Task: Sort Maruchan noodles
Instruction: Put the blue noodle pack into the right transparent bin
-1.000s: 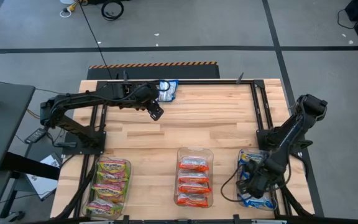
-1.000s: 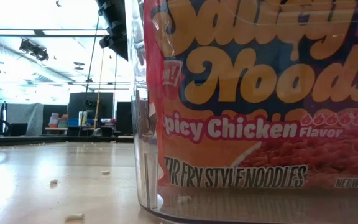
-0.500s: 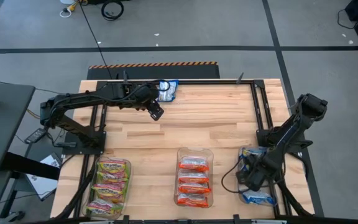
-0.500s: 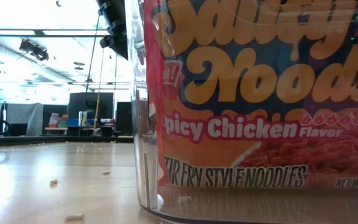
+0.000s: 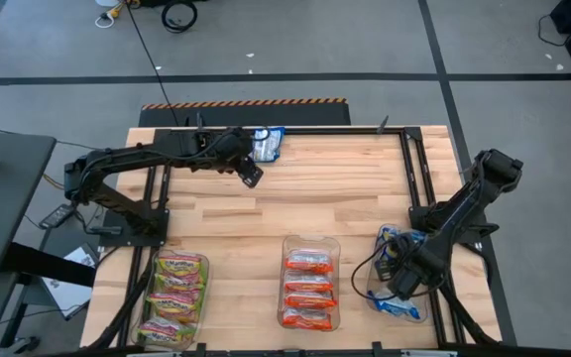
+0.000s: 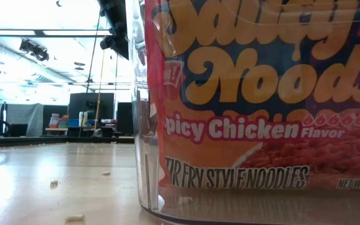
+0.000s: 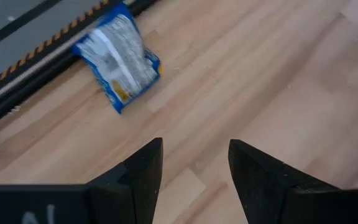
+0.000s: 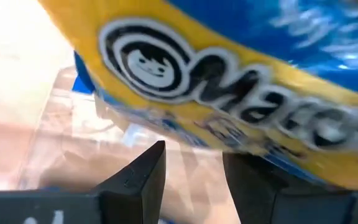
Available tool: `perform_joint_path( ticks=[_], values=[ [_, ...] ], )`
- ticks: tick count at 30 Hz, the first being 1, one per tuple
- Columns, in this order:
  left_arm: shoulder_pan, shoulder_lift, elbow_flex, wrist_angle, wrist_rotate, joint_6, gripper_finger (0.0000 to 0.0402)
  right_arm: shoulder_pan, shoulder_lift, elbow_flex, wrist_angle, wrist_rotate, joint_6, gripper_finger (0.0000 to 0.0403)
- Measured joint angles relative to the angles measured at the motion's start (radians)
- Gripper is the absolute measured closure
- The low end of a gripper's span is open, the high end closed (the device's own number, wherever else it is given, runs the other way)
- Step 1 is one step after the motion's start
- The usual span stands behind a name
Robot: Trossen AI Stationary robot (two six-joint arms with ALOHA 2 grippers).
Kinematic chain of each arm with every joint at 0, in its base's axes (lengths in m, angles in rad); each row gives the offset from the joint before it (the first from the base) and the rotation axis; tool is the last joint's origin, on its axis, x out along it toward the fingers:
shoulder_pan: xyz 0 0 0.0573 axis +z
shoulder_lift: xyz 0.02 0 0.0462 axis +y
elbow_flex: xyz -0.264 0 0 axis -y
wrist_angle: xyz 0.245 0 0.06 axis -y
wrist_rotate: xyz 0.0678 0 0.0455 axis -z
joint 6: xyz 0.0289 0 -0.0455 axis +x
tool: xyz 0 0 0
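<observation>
Butcher-block wood formed the tabletop, framed by a dark rail, with grey floor beyond it. Along the near edge stood three clear bins, one per colouring, which reads as the sorting scheme. To the left, a bin held a stack of green-yellow packets. At the centre, another bin held four orange-red packets; the low view, pressed against its wall, read "Spicy Chicken Flavor" on one wrapper. On the right, the third bin held blue-and-yellow packets, and the right gripper hung low over them. From its wrist view its fingers stood spread, with a blue-and-yellow wrapper just past the tips and nothing pinched between them; likely it was there to drop a packet off.

Farther back, the left gripper hovered over bare wood near the far rail, its fingers parted and empty. Just beyond it lay the one unsorted blue-and-white packet, against the far rail, seemingly the left arm's next pick. Its colouring suggested the right-hand bin.
</observation>
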Motion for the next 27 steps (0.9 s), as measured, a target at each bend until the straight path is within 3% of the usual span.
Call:
perform_joint_path(
  ticks=[5,11,14,20,27],
  values=[
    [0.069,0.049,0.0,0.07,0.014,-0.009,0.0214,0.002,-0.002,0.126,-0.152,-0.04,-0.041,0.0237],
    [0.138,0.175,0.0,0.306,0.006,0.047,0.02,0.003,-0.002,0.335,-0.353,-0.043,-0.102,0.0227],
    [0.155,0.264,0.0,0.385,0.009,0.053,0.0198,0.0,-0.002,0.443,-0.445,0.018,-0.1,0.0218],
    [0.183,0.433,0.0,0.442,-0.025,0.018,0.0198,-0.029,-0.003,0.585,-0.551,0.245,-0.059,0.0206],
    [0.169,0.511,0.0,0.432,-0.147,-0.044,0.0198,-0.096,-0.003,0.605,-0.545,0.268,-0.172,0.0208]
  ],
)
